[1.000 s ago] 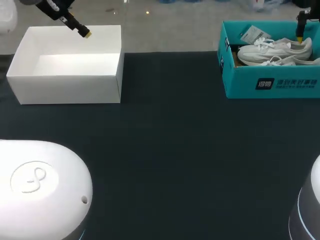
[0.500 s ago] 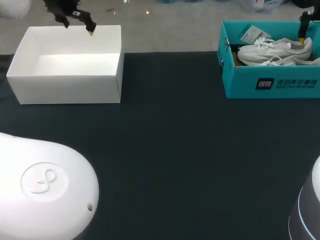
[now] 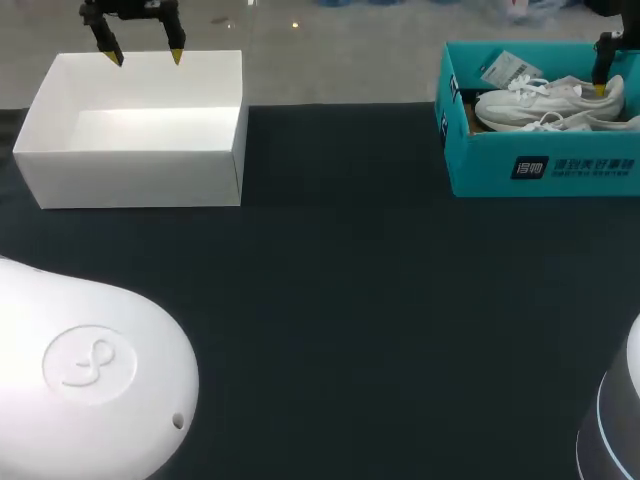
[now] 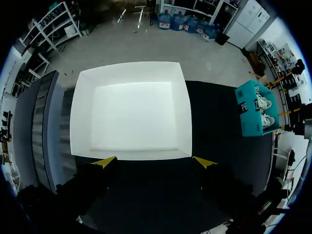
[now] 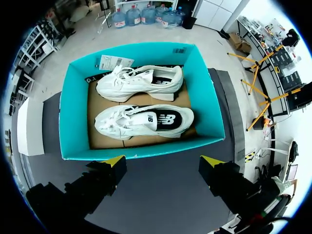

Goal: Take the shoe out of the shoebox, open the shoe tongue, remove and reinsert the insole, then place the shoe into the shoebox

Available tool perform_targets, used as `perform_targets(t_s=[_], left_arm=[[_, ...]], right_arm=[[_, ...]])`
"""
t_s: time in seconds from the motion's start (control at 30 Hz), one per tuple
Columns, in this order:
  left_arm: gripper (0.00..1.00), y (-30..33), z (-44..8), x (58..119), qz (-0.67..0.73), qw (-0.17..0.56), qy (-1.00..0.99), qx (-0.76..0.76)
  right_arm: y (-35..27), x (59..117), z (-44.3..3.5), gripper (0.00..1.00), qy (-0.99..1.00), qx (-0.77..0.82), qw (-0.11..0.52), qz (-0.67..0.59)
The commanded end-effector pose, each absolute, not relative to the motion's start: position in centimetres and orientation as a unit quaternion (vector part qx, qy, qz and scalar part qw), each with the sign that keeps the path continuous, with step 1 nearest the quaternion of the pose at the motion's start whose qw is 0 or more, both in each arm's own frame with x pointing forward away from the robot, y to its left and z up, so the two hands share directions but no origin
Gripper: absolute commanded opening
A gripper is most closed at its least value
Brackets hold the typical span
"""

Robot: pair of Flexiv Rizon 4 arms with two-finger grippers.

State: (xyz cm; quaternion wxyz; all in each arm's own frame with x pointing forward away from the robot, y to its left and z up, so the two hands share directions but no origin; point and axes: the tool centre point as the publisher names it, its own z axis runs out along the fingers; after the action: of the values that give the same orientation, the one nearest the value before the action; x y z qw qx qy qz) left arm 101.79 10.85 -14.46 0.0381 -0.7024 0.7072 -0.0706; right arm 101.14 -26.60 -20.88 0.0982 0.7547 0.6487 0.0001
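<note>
Dark bench (image 3: 340, 300) is carrying the teal shoebox (image 5: 207, 105); my right fingers (image 5: 115, 161) are hovering apart above it, both shoes (image 5: 141, 122) lying ahead; left fingers (image 4: 105, 162) are gaping over a white box (image 4: 80, 117).

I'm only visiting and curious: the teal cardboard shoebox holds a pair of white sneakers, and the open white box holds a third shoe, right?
Not quite: the open white box is empty, as the left wrist view, looking straight into it, shows. The teal cardboard shoebox does hold a pair of white sneakers.
</note>
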Motion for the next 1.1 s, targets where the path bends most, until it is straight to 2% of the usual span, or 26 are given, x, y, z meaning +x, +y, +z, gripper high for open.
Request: perform_targets(t_s=[0.03, 0.57, 0.73, 0.83, 1.1], left_arm=[[1.00, 11.4, -14.8, 99.5, -0.082, 0.068, 0.692, -0.714], [1.00, 11.2, -17.0, 96.2, -0.062, 0.061, 0.675, -0.733], [1.00, 11.1, -17.9, 95.8, -0.043, 0.054, 0.672, -0.738], [1.00, 11.0, -18.4, 95.6, -0.025, 0.048, 0.673, -0.738], [1.00, 11.0, -18.6, 95.6, -0.014, 0.039, 0.668, -0.743]], right_arm=[[-27.5, 99.6, -21.5, 1.00, 0.649, 0.755, 0.094, 0.009], [-29.2, 96.9, -21.4, 1.00, 0.652, 0.754, 0.070, -0.007], [-29.7, 97.2, -21.4, 1.00, 0.647, 0.761, 0.042, 0.001], [-30.5, 97.7, -20.9, 1.00, 0.623, 0.781, -0.034, 0.024], [-30.5, 97.7, -20.9, 1.00, 0.623, 0.781, -0.034, 0.024]])
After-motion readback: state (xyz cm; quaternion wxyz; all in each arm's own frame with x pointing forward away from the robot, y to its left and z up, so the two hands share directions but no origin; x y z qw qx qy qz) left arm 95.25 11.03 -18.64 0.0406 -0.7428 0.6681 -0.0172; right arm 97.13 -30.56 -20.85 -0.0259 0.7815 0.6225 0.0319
